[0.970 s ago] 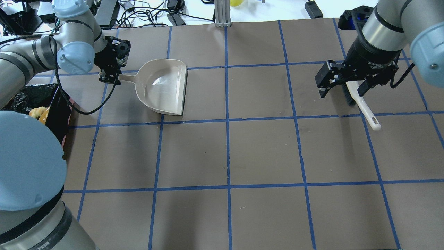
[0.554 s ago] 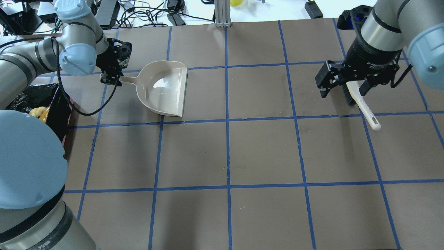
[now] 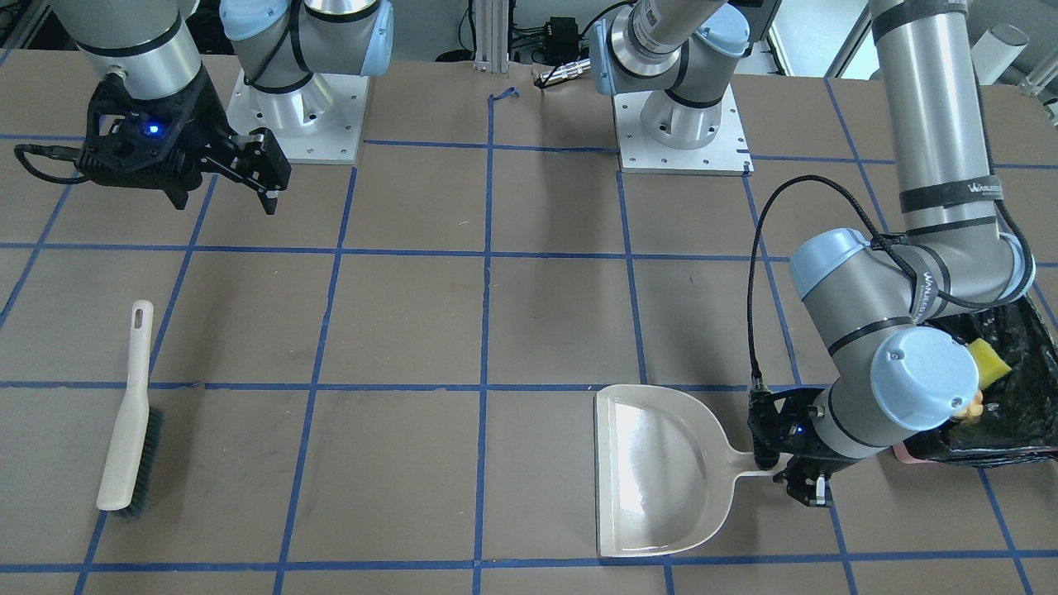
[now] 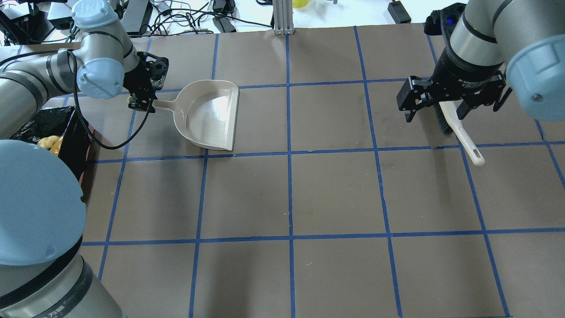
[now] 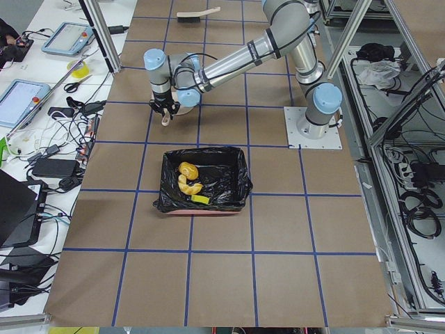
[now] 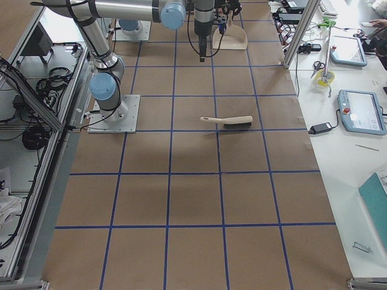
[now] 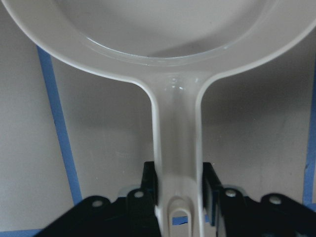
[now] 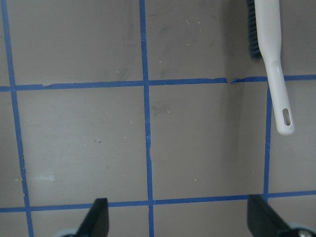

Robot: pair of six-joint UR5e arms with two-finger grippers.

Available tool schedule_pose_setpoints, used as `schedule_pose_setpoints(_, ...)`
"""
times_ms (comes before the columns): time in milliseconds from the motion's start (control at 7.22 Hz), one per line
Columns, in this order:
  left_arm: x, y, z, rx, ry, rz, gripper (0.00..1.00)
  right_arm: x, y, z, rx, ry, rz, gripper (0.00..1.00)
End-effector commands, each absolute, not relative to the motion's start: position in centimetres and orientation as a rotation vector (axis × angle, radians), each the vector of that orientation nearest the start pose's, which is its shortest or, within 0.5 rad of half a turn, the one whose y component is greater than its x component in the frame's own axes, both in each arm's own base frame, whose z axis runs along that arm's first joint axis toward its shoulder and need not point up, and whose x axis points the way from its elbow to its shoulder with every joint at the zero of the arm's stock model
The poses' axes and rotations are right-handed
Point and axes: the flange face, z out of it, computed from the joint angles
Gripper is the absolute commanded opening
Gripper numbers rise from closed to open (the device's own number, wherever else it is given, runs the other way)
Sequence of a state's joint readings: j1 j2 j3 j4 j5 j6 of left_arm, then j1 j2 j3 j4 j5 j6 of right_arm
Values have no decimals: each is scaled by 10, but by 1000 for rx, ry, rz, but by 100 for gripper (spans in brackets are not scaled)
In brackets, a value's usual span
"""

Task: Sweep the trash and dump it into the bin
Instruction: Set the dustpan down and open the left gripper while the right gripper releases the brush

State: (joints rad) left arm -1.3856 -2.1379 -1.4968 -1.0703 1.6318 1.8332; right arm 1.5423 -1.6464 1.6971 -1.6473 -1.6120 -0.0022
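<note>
The bin [image 5: 238,182], pink with a black bag lining, holds the trash: a golden-brown lump [image 5: 188,169], a pale crescent slice [image 5: 189,186] and a yellow sponge chunk [image 5: 200,200]. The bin [image 3: 1037,347] also shows at the right edge of the front view, with the sponge [image 3: 988,360] visible in it. My left gripper [image 4: 140,105] is shut on the handle of the empty beige dustpan [image 4: 207,112], which lies low on the table. The wrist view shows its fingers [image 7: 149,183] pressing both sides of the handle. My right gripper [image 4: 435,114] is open and empty above the table.
A beige brush with dark bristles [image 4: 459,130] lies on the table just below my right gripper; it also shows in the front view [image 3: 128,430] and the right wrist view [image 8: 274,59]. Cables and devices lie beyond the far table edge [image 4: 198,20].
My left gripper has barely moved with the dustpan. My right gripper has barely moved; the brush has not moved.
</note>
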Motion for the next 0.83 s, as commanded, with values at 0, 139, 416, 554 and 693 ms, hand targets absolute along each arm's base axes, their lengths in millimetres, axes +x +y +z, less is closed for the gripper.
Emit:
schedule_pose_setpoints(0,-1,-685,237,-2342,-2160,-93,100,128,-459,477,38,3175,-78,100)
schedule_pose_setpoints(139,-1,-687,241,-2350,-2164,-87,100,128,-453,484,26,3169,-102,100)
schedule_pose_setpoints(416,-6,-684,273,-2371,-2190,-38,100,129,-451,486,21,3166,-107,100)
schedule_pose_setpoints(554,-9,-676,304,-2366,-2224,-8,100,131,-451,486,24,3138,-106,100)
schedule_pose_setpoints(693,-14,-657,337,-2267,-2309,-1,100,131,-448,483,31,3139,-75,100)
